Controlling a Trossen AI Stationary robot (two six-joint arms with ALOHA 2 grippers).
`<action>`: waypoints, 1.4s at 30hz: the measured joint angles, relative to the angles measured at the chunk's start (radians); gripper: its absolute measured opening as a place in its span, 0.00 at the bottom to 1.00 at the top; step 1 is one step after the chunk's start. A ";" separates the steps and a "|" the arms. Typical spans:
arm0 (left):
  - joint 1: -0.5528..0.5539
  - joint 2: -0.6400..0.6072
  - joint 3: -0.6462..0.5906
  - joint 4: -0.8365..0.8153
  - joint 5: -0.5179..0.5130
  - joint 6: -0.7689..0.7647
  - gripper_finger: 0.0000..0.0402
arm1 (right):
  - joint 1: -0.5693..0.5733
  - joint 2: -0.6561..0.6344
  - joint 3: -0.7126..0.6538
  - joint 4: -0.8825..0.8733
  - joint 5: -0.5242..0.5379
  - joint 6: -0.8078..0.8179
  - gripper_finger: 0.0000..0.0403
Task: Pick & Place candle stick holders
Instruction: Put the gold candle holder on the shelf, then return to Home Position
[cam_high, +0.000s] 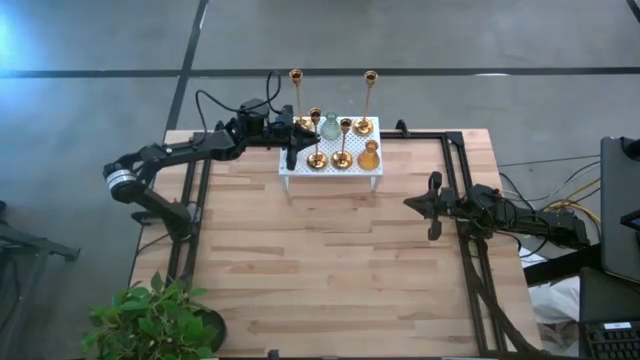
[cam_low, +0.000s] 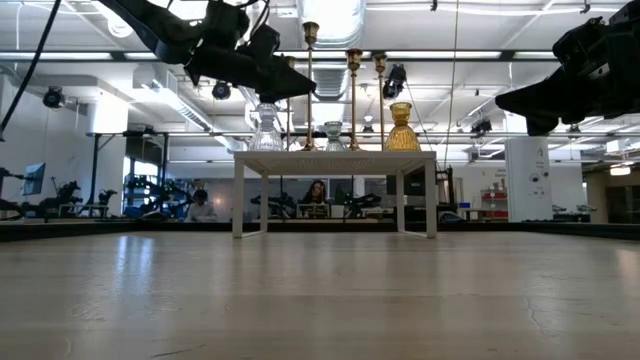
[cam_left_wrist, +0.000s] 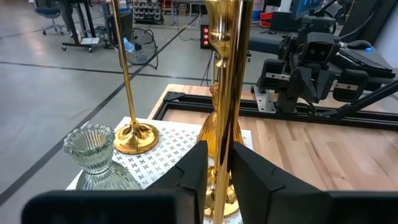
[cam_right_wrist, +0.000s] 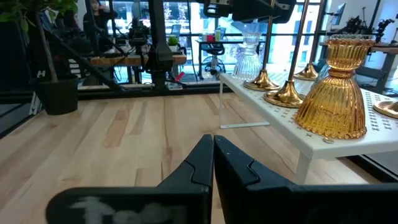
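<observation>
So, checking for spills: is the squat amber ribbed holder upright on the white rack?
Upright: the squat amber ribbed holder stands on its wide base on the white perforated rack, mouth upward.

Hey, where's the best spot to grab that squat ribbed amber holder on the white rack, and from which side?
Grip the squat ribbed amber holder at its narrow waist, under the flared rim. Come in level from the open table side of the white rack, where the right gripper waits shut; brass stems crowd the far side.

Four brass candle holders (cam_high: 342, 140) — three glass holders (cam_high: 329, 127) — one rack (cam_high: 300, 168).
</observation>
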 joint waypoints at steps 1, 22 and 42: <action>0.000 0.000 0.000 0.000 0.000 0.001 0.18 | 0.000 0.000 0.000 0.000 0.000 0.000 0.02; 0.002 0.000 0.000 0.024 -0.015 -0.036 0.20 | 0.000 0.000 0.000 0.000 0.000 0.000 0.02; 0.002 -0.022 0.001 0.015 -0.010 -0.027 0.47 | 0.000 0.000 0.000 0.000 0.000 0.000 0.02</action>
